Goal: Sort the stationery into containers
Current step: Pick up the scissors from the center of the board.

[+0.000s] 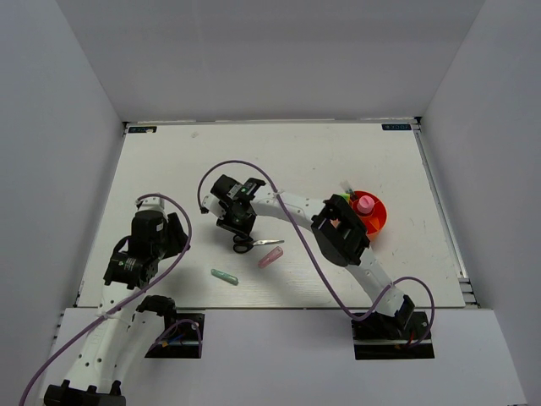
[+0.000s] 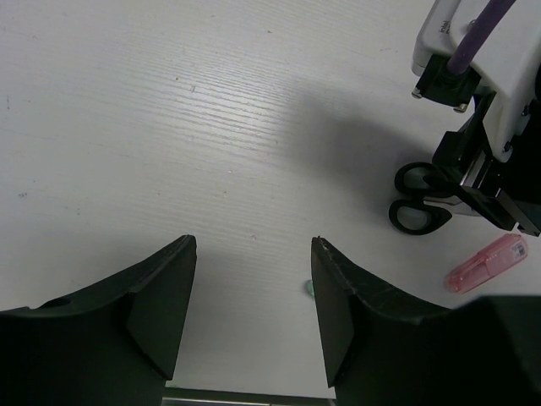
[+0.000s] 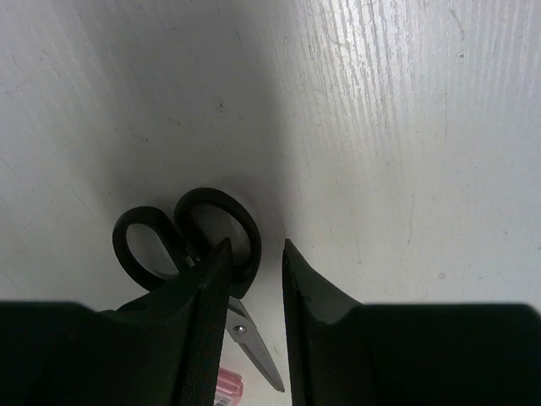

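- The walls [image 1: 59, 127] were plain, matte pale grey panels that closed in the desk on the left, back and right.
- The desk [image 1: 338, 152] was white, with a fine straight grain and a few small dark specks.
- The left gripper [image 2: 254, 245] hung over bare desk. Its black, wedge-shaped fingers [image 2: 165, 296] stood wide apart and held nothing.
- The teal stick [image 1: 224, 276], short and flat, lay near the front edge, well apart from the bowl.
- The scissors [image 1: 254, 244] lay flat near the desk's middle, with two glossy black oval loops and slim, shiny metal blades pointing right.
- The right gripper [image 3: 256, 245] stood directly over the loops. Its finely ribbed black fingers [image 3: 207, 321] were a narrow gap apart with a loop's rim and the blades showing between them, and they clamped nothing. One loop's rim reached past the left finger's tip.
- A smooth purple cable [image 1: 254, 165] arched over the right arm.
- The pink stick [image 1: 270, 257], translucent and blocky, lay just beside the blades.
- The orange bowl [image 1: 382, 216], round glossy plastic, sat at the right. The arm partly covered it.
- The white bottle [image 1: 365, 204] with its round pink cap stood inside it.
- Green and yellow caps [image 1: 341, 199] showed at its left rim.
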Motion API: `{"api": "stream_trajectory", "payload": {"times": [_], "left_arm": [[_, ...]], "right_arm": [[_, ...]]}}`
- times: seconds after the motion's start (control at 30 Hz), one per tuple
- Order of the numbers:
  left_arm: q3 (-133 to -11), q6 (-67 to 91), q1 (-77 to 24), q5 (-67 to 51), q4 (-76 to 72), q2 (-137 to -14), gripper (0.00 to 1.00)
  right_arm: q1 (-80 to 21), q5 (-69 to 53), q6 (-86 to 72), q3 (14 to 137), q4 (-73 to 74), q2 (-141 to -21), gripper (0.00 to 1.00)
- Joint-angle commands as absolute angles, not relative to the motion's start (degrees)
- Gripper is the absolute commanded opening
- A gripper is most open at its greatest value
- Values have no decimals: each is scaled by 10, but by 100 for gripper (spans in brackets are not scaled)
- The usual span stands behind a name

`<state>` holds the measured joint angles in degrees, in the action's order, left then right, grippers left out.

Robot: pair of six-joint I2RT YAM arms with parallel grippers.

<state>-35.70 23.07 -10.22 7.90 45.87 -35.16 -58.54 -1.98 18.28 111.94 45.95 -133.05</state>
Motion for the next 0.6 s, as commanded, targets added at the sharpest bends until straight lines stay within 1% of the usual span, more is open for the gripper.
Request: {"api": "stream_trajectory", "payload": {"times": [0.0, 0.1, 0.13, 0.2, 0.23, 0.27, 0.3, 0.33, 0.37, 0.4, 0.43, 0.47, 0.5, 0.53, 0.57], "left_arm": [[-357, 224, -98, 69, 453, -350, 67], [-354, 215, -98, 48, 443, -351, 67], [-353, 214, -99, 27, 438, -352, 65], [-349, 203, -98, 1, 426, -359, 60], [-347, 194, -99, -34, 411, -373, 50], [-350, 194, -98, -50, 399, -384, 50], [-353, 191, -98, -90, 391, -408, 27], [-357, 190, -99, -128, 382, -423, 16], [-379, 192, -98, -161, 381, -456, 8], [-386, 201, -104, -171, 379, -488, 0], [-393, 203, -109, -173, 378, -503, 0], [-415, 206, -115, -171, 377, -545, 0], [-422, 207, -139, -168, 374, -559, 6], [-436, 206, -148, -149, 368, -572, 16], [-446, 209, -164, -144, 365, -610, 22]], "right_arm": [[-584, -18, 179, 1122, 448, -1318, 34], [-587, -26, 173, 1118, 450, -1293, 36], [-586, -39, 171, 1121, 457, -1277, 36], [-585, -43, 164, 1122, 461, -1252, 36], [-584, -40, 163, 1118, 462, -1232, 36], [-584, -37, 163, 1116, 461, -1212, 36], [-586, -21, 162, 1112, 461, -1202, 36], [-583, -3, 158, 1086, 448, -1168, 36], [-583, 25, 157, 1072, 443, -1154, 33], [-580, 60, 152, 1036, 424, -1142, 15], [-576, 76, 144, 1015, 393, -1091, 3], [-572, 133, 139, 973, 380, -1073, 0], [-568, 148, 126, 927, 352, -1057, 0], [-560, 160, 117, 884, 322, -997, 0], [-558, 180, 109, 845, 309, -978, 0]]}}
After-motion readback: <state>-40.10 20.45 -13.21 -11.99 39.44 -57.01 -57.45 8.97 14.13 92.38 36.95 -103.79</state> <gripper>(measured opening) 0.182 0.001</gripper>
